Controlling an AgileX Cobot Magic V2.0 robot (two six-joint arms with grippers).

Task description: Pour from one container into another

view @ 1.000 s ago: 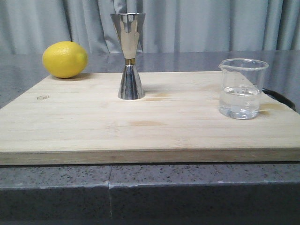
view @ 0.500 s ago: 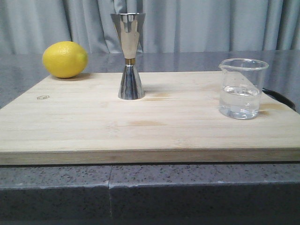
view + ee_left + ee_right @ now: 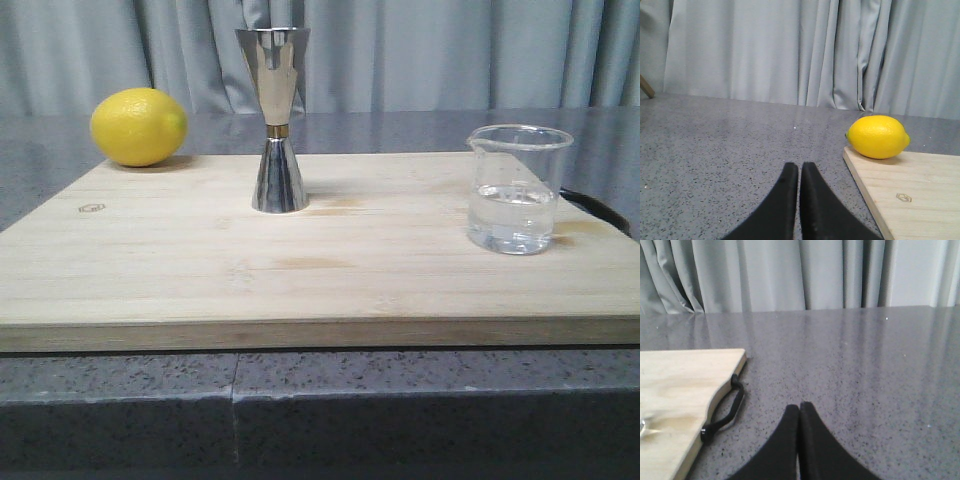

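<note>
One beaker (image 3: 518, 190), one jigger (image 3: 276, 120), one lemon (image 3: 138, 127); left end effector (image 3: 799, 170) and right end effector (image 3: 799, 410) pressed closed, empty.

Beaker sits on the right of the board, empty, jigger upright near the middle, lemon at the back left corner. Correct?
Not quite. The beaker is not empty: the front view shows clear liquid filling roughly its lower half. The rest holds: it stands on the right of the board, the jigger is upright near the middle, and the lemon sits at the back left corner.
</note>
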